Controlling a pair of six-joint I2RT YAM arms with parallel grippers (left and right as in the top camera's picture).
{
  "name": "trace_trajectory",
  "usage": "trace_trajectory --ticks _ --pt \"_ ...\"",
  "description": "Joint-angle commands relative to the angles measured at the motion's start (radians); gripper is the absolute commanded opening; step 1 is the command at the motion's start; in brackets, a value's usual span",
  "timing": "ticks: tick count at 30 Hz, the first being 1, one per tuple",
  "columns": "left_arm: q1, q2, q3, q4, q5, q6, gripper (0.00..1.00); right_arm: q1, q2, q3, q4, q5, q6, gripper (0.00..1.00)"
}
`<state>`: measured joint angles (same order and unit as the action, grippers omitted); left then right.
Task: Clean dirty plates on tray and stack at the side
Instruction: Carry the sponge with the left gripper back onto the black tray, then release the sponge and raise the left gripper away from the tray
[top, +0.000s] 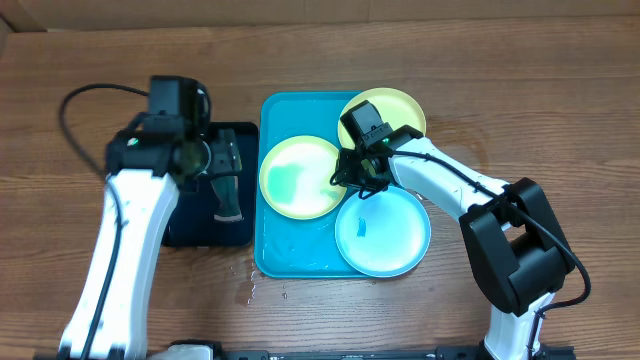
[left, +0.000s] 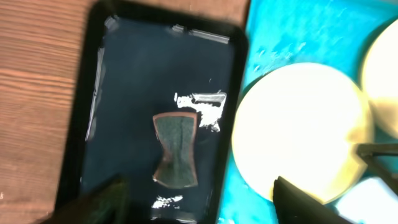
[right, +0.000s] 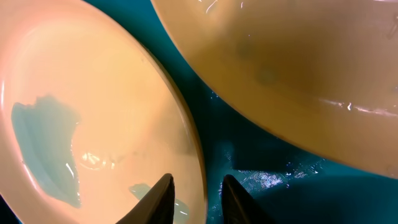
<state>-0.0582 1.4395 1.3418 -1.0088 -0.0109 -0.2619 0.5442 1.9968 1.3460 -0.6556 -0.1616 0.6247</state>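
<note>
The blue tray (top: 290, 248) holds three plates. A yellow-green plate (top: 298, 177) with a blue-green smear lies at its left. A yellow plate (top: 395, 105) lies at the far right and a light blue plate (top: 385, 235) with a small smear at the near right. My right gripper (top: 352, 178) straddles the right rim of the yellow-green plate (right: 93, 93), one finger inside and one outside (right: 198, 186), closing on it. The plate lies flat. My left gripper (left: 199, 208) is open and empty above the black tray.
The black tray (top: 195, 225) stands left of the blue tray with a dark sponge (left: 176, 149) and white foam on it. Water drops (top: 250, 285) lie on the wooden table by the blue tray's near left corner.
</note>
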Motion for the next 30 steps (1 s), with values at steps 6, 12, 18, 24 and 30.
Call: trace_trajectory --ticks 6,12,18,24,30 --pt "0.006 -0.299 0.069 -0.058 0.009 -0.055 1.0 0.006 0.013 0.002 0.014 0.006 0.002 0.21" --pt "0.006 -0.445 0.069 -0.053 0.0 -0.06 1.0 0.015 0.038 0.002 0.024 0.048 0.005 0.19" --pt "0.006 -0.455 0.068 -0.096 0.001 -0.06 1.0 0.019 0.048 0.002 0.027 0.048 0.028 0.04" --pt "0.006 -0.423 0.068 -0.159 0.001 -0.06 1.0 0.018 0.048 0.002 0.019 0.031 0.031 0.04" --pt "0.006 -0.374 0.068 -0.165 0.001 -0.06 1.0 0.016 0.045 0.014 0.016 0.002 0.031 0.04"
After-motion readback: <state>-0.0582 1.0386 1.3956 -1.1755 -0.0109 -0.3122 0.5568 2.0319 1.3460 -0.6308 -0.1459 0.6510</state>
